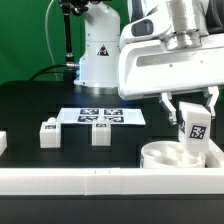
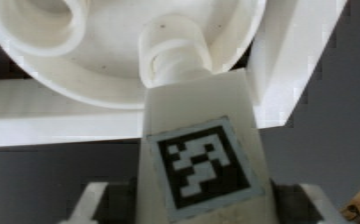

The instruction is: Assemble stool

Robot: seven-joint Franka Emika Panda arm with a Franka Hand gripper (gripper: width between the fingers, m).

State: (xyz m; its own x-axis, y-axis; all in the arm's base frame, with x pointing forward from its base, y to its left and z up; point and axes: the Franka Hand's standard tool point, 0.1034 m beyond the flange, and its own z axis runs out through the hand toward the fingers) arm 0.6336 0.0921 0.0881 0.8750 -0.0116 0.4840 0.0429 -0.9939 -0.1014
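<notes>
Two loose legs, the left leg (image 1: 43,133) and the middle leg (image 1: 100,133), stand on the worktop (image 1: 30,100) near its front edge, with the marker board (image 1: 100,116) just behind them. Farther right we see the hand (image 1: 192,112) closed on a third leg (image 1: 197,130). Its lower end meets the round seat (image 1: 165,156), which lies at the front right corner against the rail (image 1: 80,182).

Low, wide exterior view; wrist view close along shared leg (image 1: 196,128) (image 2: 198,150)
</notes>
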